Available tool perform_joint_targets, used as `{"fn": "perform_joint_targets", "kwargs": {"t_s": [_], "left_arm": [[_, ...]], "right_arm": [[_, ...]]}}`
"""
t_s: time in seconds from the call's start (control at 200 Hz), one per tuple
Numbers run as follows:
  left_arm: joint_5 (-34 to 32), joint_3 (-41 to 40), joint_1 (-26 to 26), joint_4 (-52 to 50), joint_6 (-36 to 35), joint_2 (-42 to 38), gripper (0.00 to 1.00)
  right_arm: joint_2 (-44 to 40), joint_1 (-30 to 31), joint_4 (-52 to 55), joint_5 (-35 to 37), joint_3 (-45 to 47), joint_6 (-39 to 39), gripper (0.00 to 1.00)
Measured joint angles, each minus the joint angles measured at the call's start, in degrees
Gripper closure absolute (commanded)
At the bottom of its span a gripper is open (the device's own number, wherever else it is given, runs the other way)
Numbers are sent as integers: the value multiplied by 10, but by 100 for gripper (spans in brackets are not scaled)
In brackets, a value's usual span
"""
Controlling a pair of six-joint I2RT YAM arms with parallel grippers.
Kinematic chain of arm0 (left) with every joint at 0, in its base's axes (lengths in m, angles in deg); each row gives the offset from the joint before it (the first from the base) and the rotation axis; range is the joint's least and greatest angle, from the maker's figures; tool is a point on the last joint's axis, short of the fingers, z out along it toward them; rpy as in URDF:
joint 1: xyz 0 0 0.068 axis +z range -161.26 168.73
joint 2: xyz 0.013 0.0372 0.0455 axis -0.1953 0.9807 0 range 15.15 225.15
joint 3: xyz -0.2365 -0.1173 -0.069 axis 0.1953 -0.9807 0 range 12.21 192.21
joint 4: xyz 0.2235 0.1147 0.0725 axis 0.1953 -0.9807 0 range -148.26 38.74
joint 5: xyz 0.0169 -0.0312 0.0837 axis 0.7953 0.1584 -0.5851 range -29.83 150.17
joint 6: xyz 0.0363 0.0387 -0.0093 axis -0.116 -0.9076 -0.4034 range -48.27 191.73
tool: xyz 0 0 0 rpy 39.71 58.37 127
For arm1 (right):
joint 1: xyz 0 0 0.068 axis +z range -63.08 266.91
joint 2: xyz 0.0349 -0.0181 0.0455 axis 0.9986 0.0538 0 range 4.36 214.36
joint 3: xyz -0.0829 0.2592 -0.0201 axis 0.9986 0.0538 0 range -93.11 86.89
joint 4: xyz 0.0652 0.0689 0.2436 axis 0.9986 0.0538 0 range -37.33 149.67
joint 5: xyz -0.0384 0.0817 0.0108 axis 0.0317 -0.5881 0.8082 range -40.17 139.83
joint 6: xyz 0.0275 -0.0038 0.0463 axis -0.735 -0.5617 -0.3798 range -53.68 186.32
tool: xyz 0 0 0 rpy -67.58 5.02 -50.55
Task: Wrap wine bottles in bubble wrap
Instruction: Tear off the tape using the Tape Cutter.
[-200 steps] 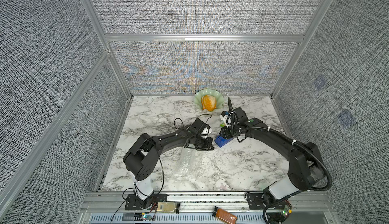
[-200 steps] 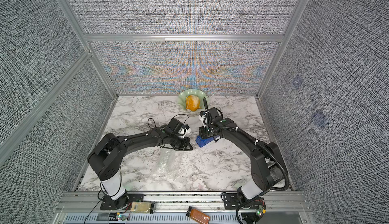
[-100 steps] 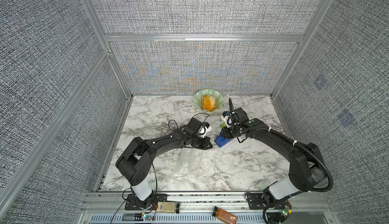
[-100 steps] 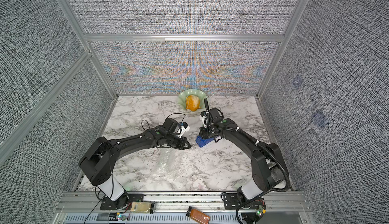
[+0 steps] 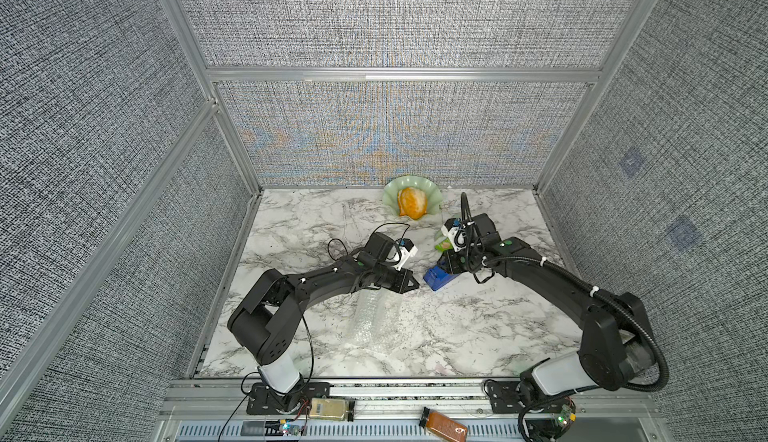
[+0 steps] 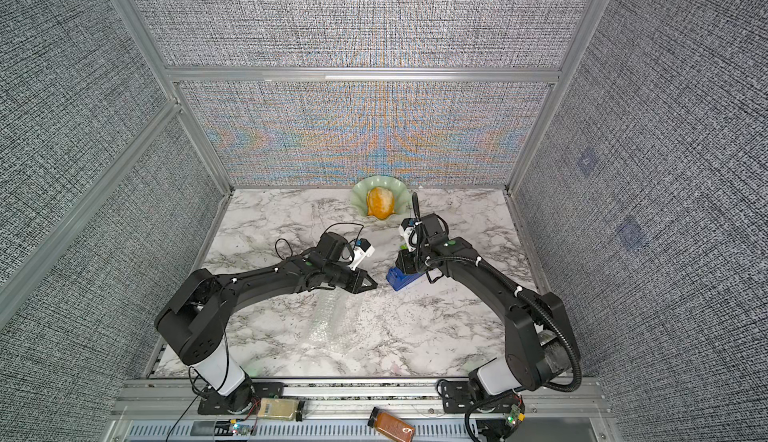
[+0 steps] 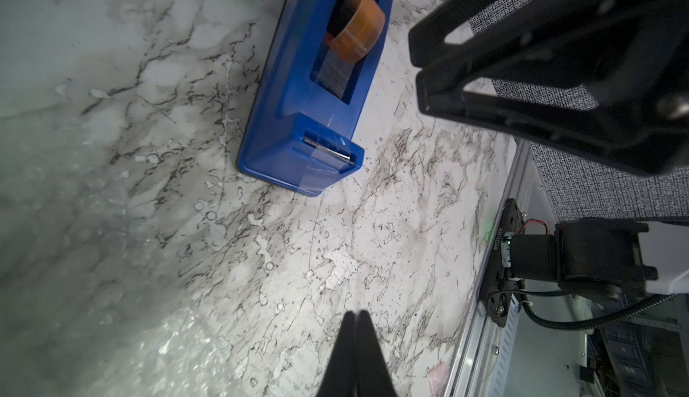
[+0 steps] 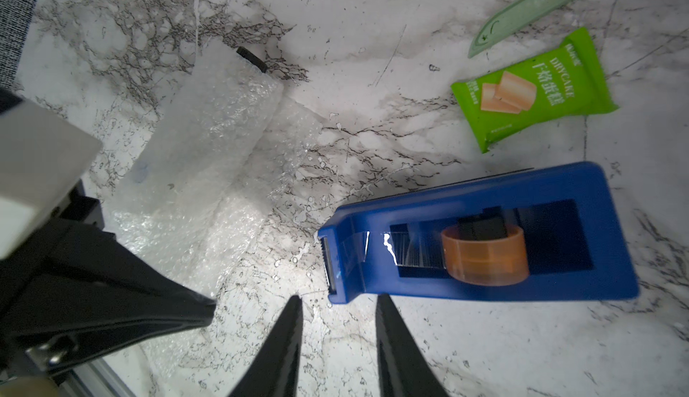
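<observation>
Bubble wrap (image 8: pixel 208 145): crinkly translucent plastic. Tape dispenser (image 8: pixel 559 186): smooth blue plastic. Table (image 8: pixel 373 41): glossy marble-look. Packet (image 8: pixel 533 89): shiny green film.

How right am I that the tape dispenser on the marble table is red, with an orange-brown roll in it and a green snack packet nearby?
Not quite. The right wrist view shows the tape dispenser is blue, not red. The rest holds: it lies on the marble table, holds an orange-brown roll, and a green snack packet lies nearby.
</observation>
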Motion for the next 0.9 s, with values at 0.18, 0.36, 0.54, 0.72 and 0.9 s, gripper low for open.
{"fn": "perform_joint_targets", "kwargs": {"t_s": [0.18, 0.36, 0.54, 0.72, 0.9], "left_arm": [[1, -37, 0, 46, -35, -41, 97], [6, -57, 0, 84, -71, -80, 99], [10, -41, 3, 80, -100, -85, 100], [7, -33, 10, 68, -123, -99, 100], [-33, 14, 28, -6, -133, -103, 100]], "right_arm": [[-25, -13, -19, -16, 19, -2, 67], [-47, -22, -43, -45, 40, -2, 67], [-63, -25, -74, -96, 53, -1, 67], [-61, -25, -93, -126, 57, 0, 67], [-35, -24, -110, -127, 63, -37, 65]]}}
